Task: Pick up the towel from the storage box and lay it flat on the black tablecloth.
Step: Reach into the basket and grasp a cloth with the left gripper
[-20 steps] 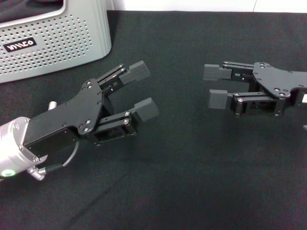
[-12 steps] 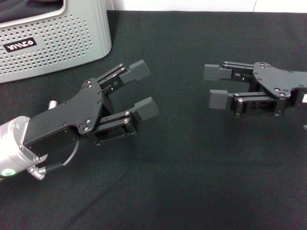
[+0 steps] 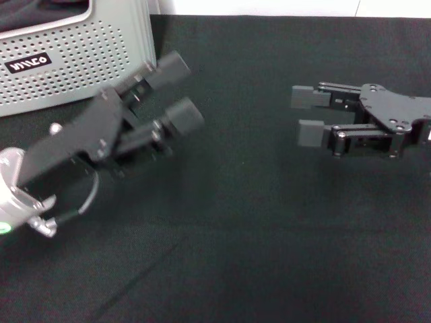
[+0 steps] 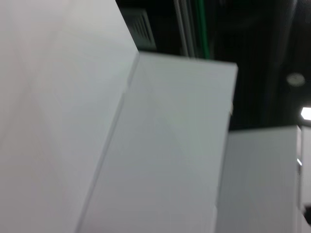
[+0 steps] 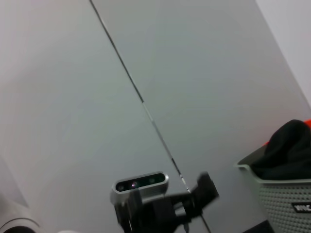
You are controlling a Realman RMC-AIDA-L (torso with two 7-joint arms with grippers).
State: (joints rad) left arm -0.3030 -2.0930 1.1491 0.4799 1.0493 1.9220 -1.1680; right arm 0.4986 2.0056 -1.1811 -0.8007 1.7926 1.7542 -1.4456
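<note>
At eleven o'clock of the head view: the storage box point(image 3: 74, 60), light grey, perforated wall, black label with white lettering, standing on the black tablecloth point(image 3: 256, 242). Contents: only a dark mass shows over the rim; in the right wrist view dark cloth is heaped above the box rim with a sliver of orange beside it. The towel cannot be identified as such in any view; by judgement it lies inside the box, under or among that dark cloth.

Item, left gripper point(image 3: 180, 93): at nine to ten o'clock of the head view, raised over the tablecloth, blurred. Fingers parted with a clear gap, nothing between them. Tips point toward two o'clock and lie just beside the box's near right corner, not touching it as far as can be told.

Item, right gripper point(image 3: 306, 116): at three o'clock, fingers parted, holding nothing, pointing toward nine o'clock, well apart from the box.

Item, left wrist view: pale panels and a dark ceiling; no task thing visible.

Governing relation: the box opening lies toward eleven o'clock from the left gripper, above and behind its tips. The left arm is much the nearer. Judged step: the reach to the box, with the pick not yet made. The towel's long axis cannot be told.
</note>
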